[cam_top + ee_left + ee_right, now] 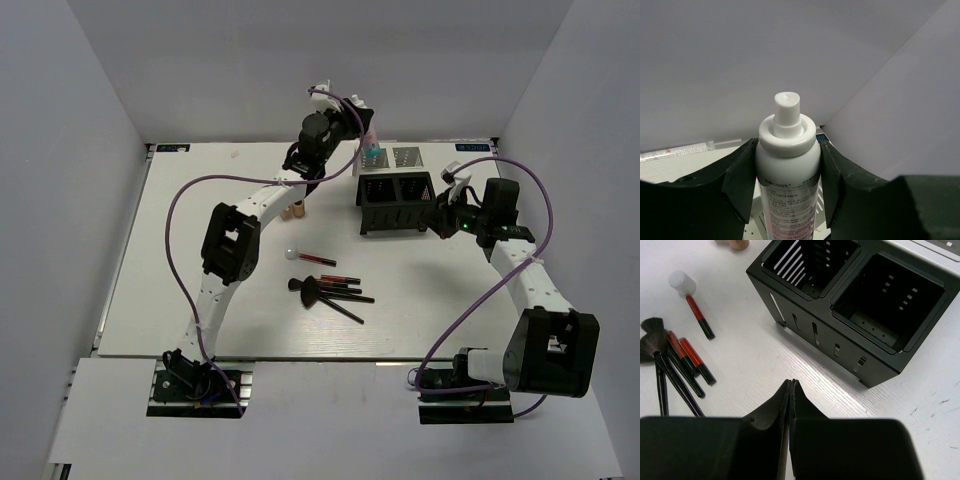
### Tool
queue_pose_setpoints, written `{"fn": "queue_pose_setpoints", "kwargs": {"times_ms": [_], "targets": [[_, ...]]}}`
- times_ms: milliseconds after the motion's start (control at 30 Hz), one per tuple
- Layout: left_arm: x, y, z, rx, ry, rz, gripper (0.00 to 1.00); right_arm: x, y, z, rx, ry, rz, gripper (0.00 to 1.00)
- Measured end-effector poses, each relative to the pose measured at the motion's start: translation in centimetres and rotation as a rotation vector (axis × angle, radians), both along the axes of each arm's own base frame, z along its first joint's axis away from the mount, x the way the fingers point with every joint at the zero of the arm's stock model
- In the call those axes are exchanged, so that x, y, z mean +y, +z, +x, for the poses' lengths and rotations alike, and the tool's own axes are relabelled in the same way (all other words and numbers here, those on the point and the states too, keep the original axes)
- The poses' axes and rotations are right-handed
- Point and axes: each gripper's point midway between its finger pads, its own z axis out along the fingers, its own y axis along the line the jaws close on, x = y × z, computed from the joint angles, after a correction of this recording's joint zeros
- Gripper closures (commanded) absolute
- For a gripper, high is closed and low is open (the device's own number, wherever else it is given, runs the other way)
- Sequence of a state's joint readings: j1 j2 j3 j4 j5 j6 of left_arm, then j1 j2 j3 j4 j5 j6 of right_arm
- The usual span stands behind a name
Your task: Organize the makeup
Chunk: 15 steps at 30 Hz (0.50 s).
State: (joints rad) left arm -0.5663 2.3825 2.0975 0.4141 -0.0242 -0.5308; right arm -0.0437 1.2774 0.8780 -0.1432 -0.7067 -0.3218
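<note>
Starting with the flat white worktop (180,300): carries everything else. Toward the far right, black perforated metal compartment box (398,203), square cells open upward.

Raised at the box's far left corner, left pincer (362,140): clamped on a clear cylindrical white-capped spray bottle (787,200) (bluish liquid visible low down in the overhead view), dark fingers (735,185) pressed against both sides, bottle upright. Cannot tell whether its base already sits inside that cell.

Just beside the box's right side, right pincer (791,390): fully closed, tips pressed together.

Mid-worktop, well apart from the box: black-handled brushes (312,292) lying fanned, touching slim red-and-black pencils (342,279). Just beyond them, lone red-and-black stick with round white cap (305,257). Near the left arm, two small tan bottles (294,211), side by side.
</note>
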Motion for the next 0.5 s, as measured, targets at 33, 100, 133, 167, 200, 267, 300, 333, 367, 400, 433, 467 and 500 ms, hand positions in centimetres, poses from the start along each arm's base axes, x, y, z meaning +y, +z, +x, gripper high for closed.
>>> {"fn": "queue_pose_setpoints", "kwargs": {"times_ms": [33,100,133,167,200,267,300,333,367,400,433,467,500], "targets": [[0.1,0.1,0.1,-0.003,0.006,-0.003,1.00,0.0,-0.1,0.0,0.000,0.000,0.000,1.00],[0.2,0.3,0.2,-0.010,0.024,-0.010,1.00,0.0,-0.2,-0.1,0.002,0.000,0.000,1.00],[0.3,0.4,0.2,-0.010,0.031,-0.010,1.00,0.0,-0.2,-0.1,0.003,0.000,0.000,1.00],[0.3,0.4,0.3,-0.012,0.039,-0.012,1.00,0.0,-0.2,-0.1,0.002,0.000,0.000,1.00],[0.4,0.5,0.3,-0.013,0.047,-0.012,1.00,0.0,-0.2,-0.1,0.003,0.000,0.000,1.00],[0.5,0.5,0.4,-0.015,0.062,-0.013,1.00,0.0,-0.3,-0.1,0.005,0.000,0.000,1.00],[0.4,0.5,0.4,-0.015,0.066,-0.014,1.00,0.0,-0.3,-0.1,0.005,0.000,0.000,1.00],[0.5,0.5,0.5,-0.016,0.074,-0.017,1.00,0.0,-0.3,-0.1,0.005,0.000,0.000,1.00],[0.5,0.5,0.6,-0.017,0.077,-0.018,1.00,0.0,-0.3,-0.1,0.005,0.000,0.000,1.00],[0.4,0.5,0.7,-0.022,0.080,-0.024,1.00,0.0,-0.3,-0.1,0.005,0.000,0.000,1.00],[0.4,0.1,0.8,-0.018,0.082,-0.025,1.00,0.0,-0.3,-0.1,0.005,0.000,0.000,1.00],[0.3,-0.2,0.9,-0.015,0.084,-0.026,1.00,0.0,-0.3,-0.1,0.005,0.000,0.000,1.00],[0.3,-0.7,1.0,-0.008,0.085,-0.025,1.00,0.0,-0.4,-0.2,0.005,0.000,0.000,1.00]]}}
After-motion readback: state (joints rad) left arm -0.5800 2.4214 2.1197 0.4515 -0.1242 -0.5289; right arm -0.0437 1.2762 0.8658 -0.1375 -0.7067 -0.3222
